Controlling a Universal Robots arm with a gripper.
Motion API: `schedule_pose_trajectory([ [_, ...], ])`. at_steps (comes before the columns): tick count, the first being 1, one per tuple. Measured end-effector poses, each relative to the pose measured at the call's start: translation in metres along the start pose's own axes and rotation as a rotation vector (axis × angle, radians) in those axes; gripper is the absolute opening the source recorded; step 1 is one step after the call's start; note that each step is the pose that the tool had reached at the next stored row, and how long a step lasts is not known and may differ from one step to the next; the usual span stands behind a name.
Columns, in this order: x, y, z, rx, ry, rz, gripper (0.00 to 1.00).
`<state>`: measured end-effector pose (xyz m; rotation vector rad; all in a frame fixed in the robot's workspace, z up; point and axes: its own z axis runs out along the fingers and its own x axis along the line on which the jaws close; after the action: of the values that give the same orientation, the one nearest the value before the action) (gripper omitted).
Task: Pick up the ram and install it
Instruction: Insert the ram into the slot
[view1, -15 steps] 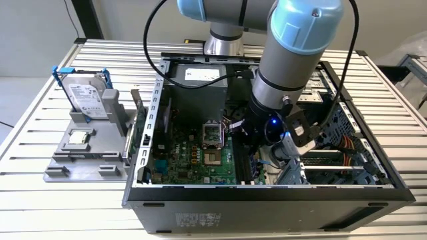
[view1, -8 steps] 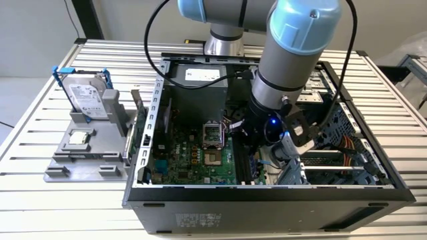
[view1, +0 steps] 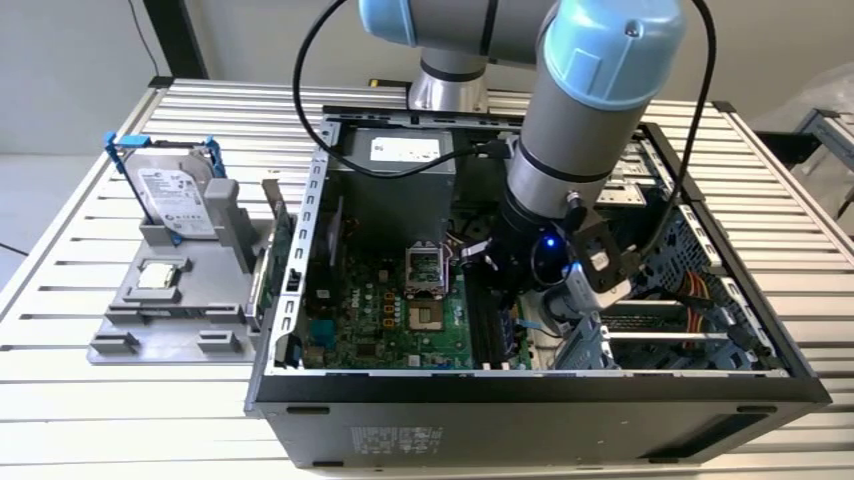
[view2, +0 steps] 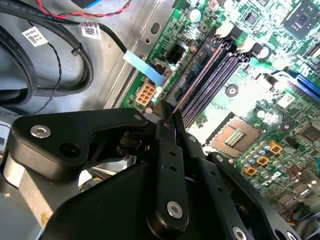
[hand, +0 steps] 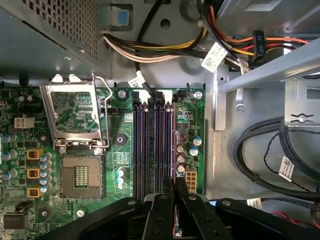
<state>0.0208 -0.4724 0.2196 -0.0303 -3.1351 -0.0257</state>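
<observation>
In the exterior view, my arm is reaching down into the open computer case on the worktop, my pincer sitting low over the motherboard. In the second wrist view, my pincer is gripping the ram, edge-on, lying along a slot. In the first wrist view, my pincer is clenching the ram in the outermost memory slot.

The ram stands in the memory slot farthest from the processor socket.
</observation>
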Motion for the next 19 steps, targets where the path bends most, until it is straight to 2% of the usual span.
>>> schedule_pose_trajectory([
  [19, -0.0001, -0.0011, -0.0001, 0.0013, 0.0100, 0.002, 0.00],
])
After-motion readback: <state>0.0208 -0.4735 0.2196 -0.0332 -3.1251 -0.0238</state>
